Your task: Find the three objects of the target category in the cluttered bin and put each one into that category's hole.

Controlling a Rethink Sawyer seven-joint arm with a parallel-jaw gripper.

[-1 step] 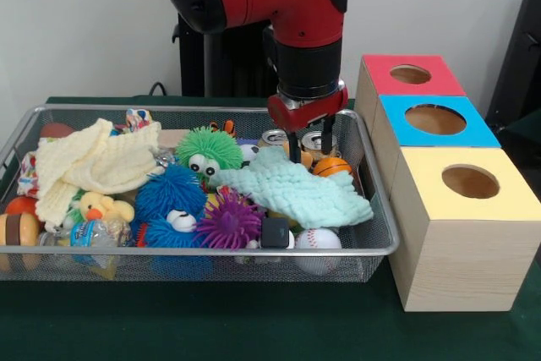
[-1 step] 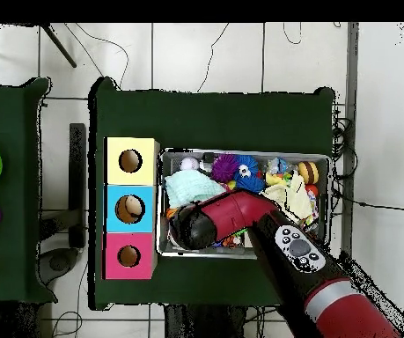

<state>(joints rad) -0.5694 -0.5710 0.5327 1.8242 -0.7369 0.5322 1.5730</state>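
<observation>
My gripper [image 1: 309, 143] hangs low in the back right part of the wire bin [image 1: 211, 251]. It is open, with its fingers in front of a silver can [image 1: 314, 143]; I cannot tell whether they touch it. A second can [image 1: 275, 136] stands just left of it, and a small basketball [image 1: 332, 166] lies in front. A mint cloth [image 1: 296, 192] covers the toys below the gripper. A baseball [image 1: 319, 239] rests at the bin's front right corner. In the overhead view the arm's wrist [image 2: 192, 227] hides the gripper and both cans.
Three boxes with holes stand beside the bin: red [image 1: 410, 74], blue [image 1: 434, 118] and yellow [image 1: 470, 181]. The bin also holds a green fuzzy toy [image 1: 208, 151], a blue one [image 1: 172, 200], a purple spiky ball [image 1: 229, 219], a yellow cloth [image 1: 93, 162] and a duck [image 1: 97, 206].
</observation>
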